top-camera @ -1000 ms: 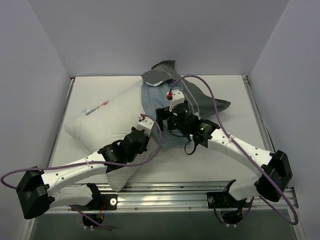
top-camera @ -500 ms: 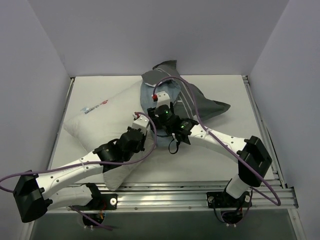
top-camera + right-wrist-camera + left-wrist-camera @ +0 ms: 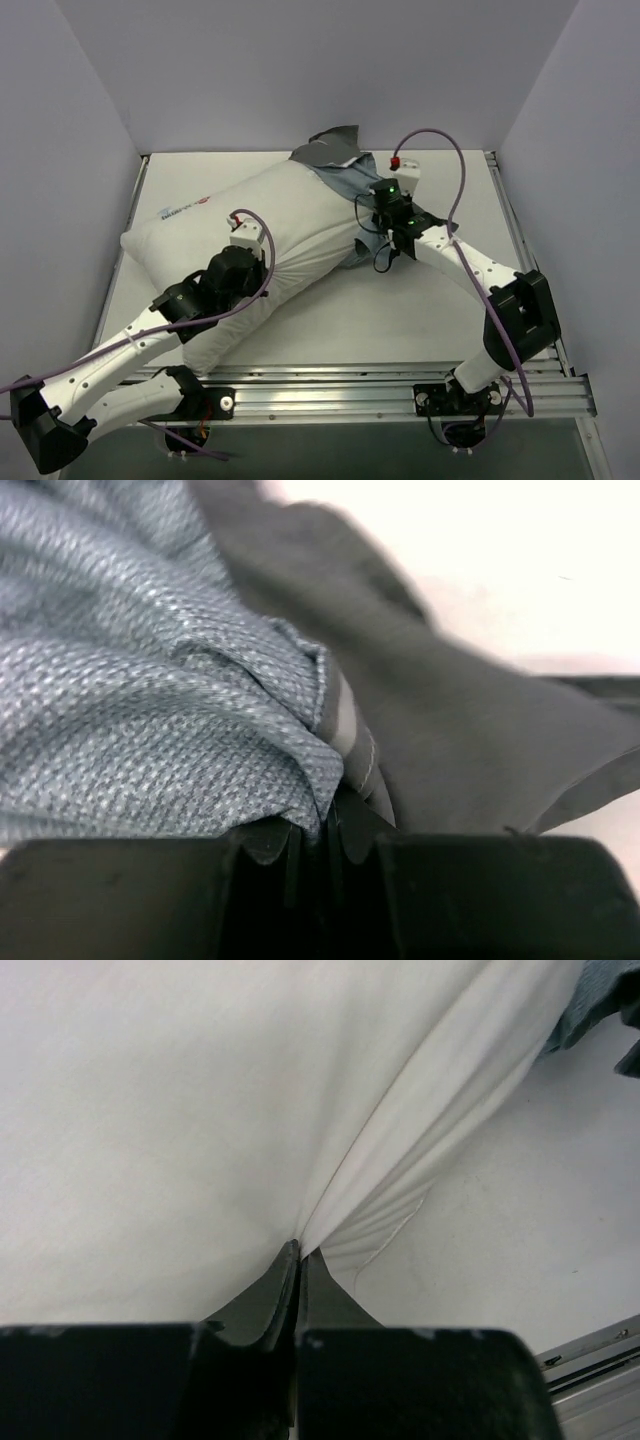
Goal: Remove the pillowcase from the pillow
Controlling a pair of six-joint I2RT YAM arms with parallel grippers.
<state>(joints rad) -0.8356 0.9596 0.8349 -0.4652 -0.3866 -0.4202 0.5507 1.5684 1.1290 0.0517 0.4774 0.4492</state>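
The plump white pillow (image 3: 290, 215) lies slanted across the table, with its printed logo (image 3: 185, 210) near its far-left corner. The pillowcase (image 3: 345, 180) is bunched over the pillow's far-right end, denim-blue with a dark grey flap (image 3: 330, 145). My left gripper (image 3: 243, 262) is shut on a pinch of the pillow's white fabric (image 3: 330, 1200), which pulls into tight folds at the fingertips (image 3: 298, 1250). My right gripper (image 3: 368, 212) is shut on a fold of the pillowcase (image 3: 130, 680), blue weave and grey edge (image 3: 450, 710) both caught between the jaws (image 3: 318, 830).
The white table (image 3: 420, 310) is boxed in by pale walls on the left, back and right. A metal rail (image 3: 350, 385) runs along the near edge by the arm bases. Purple cables loop over both arms.
The right gripper has shifted to the far right and closed on the pillowcase. The left arm has drawn the pillow slightly leftward. Much more white pillow now shows outside the case.
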